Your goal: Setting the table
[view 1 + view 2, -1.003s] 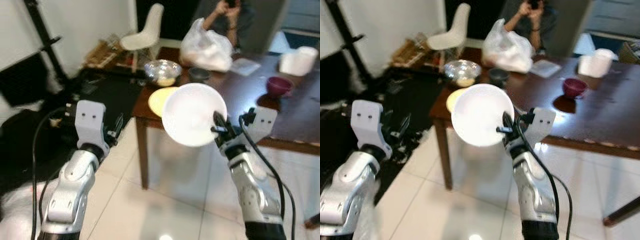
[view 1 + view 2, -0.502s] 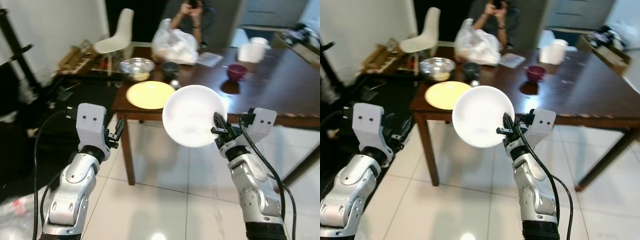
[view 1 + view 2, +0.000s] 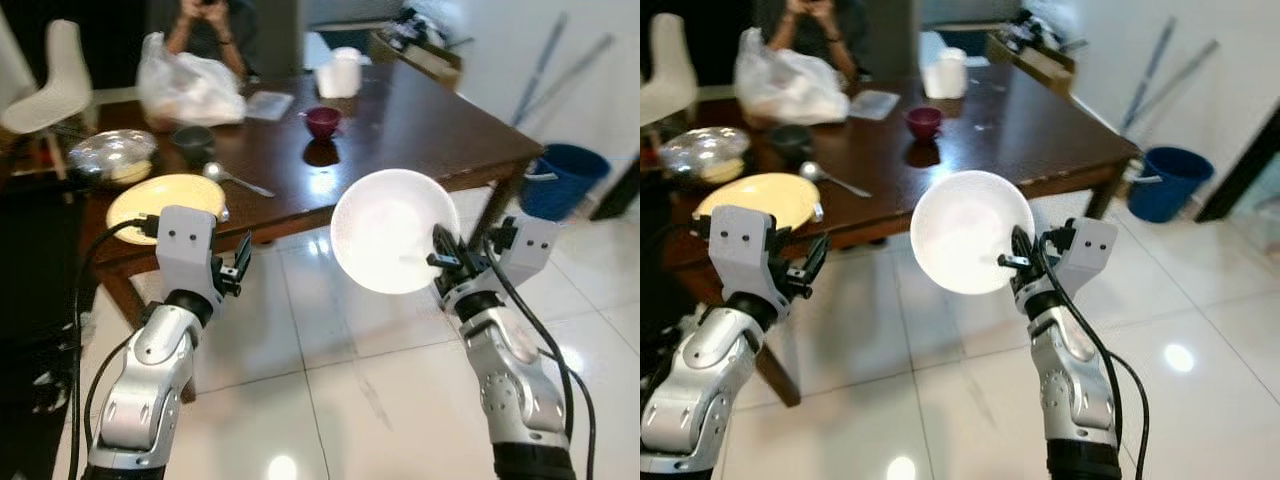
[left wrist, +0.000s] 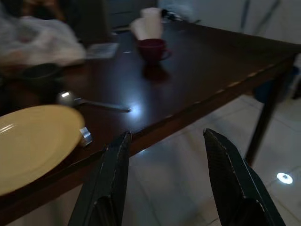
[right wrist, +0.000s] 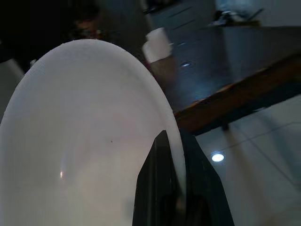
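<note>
R gripper (image 3: 446, 262) was pinched on the rim of a round white plastic plate (image 3: 394, 244), gripping it at the plate's 4 o'clock edge. Plate was held up in the air on edge, nearly vertical, its hollow face turned toward the camera and slightly up; being round it had no long axis to speak of. Wrist cam showed one black finger (image 5: 157, 188) on the plate's inner face, the rim running between the two fingers. Plate hung above the white tiled floor (image 3: 350, 390), just off the near edge of the dark brown wooden dining table (image 3: 420, 120), not touching it.

L gripper (image 3: 240, 265) was at 9 o'clock of the plate, well apart from it, holding nothing, fingers (image 4: 110, 183) spread wide w/ a clear gap in the wrist view. It pointed at the table's near edge.

On the table: flat round yellow plate (image 3: 160, 200) at the 10 o'clock corner, a metal spoon (image 3: 232, 178) just beside it, small dark bowl (image 3: 192, 140) and shiny metal bowl (image 3: 108, 155) behind that. Maroon cup (image 3: 322, 120) near table centre at 12 o'clock, white paper roll (image 3: 342, 72) beyond it. White plastic bag (image 3: 188, 85) at the far edge, a person (image 3: 205, 20) seated behind it. Blue bucket (image 3: 556, 178) on the floor at 2 o'clock, past the table corner.
</note>
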Controlling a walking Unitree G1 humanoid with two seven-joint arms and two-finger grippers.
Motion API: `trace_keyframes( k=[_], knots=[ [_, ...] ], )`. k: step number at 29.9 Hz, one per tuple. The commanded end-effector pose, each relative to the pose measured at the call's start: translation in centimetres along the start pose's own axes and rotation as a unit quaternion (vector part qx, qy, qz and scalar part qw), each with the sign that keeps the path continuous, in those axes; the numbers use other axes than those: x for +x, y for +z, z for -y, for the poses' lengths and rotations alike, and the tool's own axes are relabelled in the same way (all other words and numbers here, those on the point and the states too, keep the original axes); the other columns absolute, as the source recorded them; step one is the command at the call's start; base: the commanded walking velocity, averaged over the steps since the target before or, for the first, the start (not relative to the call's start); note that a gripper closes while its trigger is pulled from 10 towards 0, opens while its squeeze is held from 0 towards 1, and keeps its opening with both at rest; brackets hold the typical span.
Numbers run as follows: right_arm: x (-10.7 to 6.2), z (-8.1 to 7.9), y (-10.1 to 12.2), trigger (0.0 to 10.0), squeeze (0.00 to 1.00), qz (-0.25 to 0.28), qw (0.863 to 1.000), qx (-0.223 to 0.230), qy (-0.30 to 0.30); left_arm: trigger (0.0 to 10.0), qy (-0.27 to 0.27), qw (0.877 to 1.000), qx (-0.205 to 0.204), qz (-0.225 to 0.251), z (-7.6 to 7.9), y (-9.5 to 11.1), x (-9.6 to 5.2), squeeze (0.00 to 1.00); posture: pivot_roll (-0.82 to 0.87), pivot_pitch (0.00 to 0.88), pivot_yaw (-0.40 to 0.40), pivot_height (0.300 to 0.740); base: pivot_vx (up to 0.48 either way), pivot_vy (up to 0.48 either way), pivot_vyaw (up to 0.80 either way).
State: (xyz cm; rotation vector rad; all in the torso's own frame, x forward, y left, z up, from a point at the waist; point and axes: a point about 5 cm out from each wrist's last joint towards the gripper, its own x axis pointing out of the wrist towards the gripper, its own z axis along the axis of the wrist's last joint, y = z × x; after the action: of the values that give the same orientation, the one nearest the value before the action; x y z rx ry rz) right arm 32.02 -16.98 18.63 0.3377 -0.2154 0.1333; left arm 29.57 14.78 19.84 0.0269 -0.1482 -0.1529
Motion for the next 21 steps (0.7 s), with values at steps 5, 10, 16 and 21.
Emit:
trace_keyframes(
  k=[5, 10, 16, 21],
  knots=[
    [0.1, -0.4, -0.1, 10.0, 0.0, -0.004, 1.0, 0.0, 0.009, 10.0, 0.001, 1.0, -0.005, -0.021, -0.2, -0.9, -0.1, 0.0, 0.01, 0.0, 0.086, 0.74, 0.0, 0.0, -0.78],
    [0.2, -0.9, -0.3, 10.0, 0.0, -0.005, 1.0, 0.004, 0.018, 10.0, 0.003, 1.0, -0.001, -0.024, -0.4, -1.0, 0.0, 0.0, 0.02, 0.0, 0.085, 0.74, 0.0, 0.0, -0.78],
    [0.2, -1.1, -0.4, 10.0, 0.0, -0.007, 1.0, 0.005, 0.023, 10.0, 0.004, 1.0, -0.001, -0.023, -0.4, -1.0, 0.1, 0.0, 0.03, 0.0, 0.084, 0.74, 0.0, 0.0, -0.78],
    [0.5, -1.5, -0.5, 10.0, 0.0, -0.007, 0.999, 0.01, 0.03, 10.0, 0.004, 1.0, 0.001, -0.018, -0.4, -0.7, 0.3, 0.0, 0.08, 0.0, 0.085, 0.74, 0.0, 0.0, -0.78]
  ],
)
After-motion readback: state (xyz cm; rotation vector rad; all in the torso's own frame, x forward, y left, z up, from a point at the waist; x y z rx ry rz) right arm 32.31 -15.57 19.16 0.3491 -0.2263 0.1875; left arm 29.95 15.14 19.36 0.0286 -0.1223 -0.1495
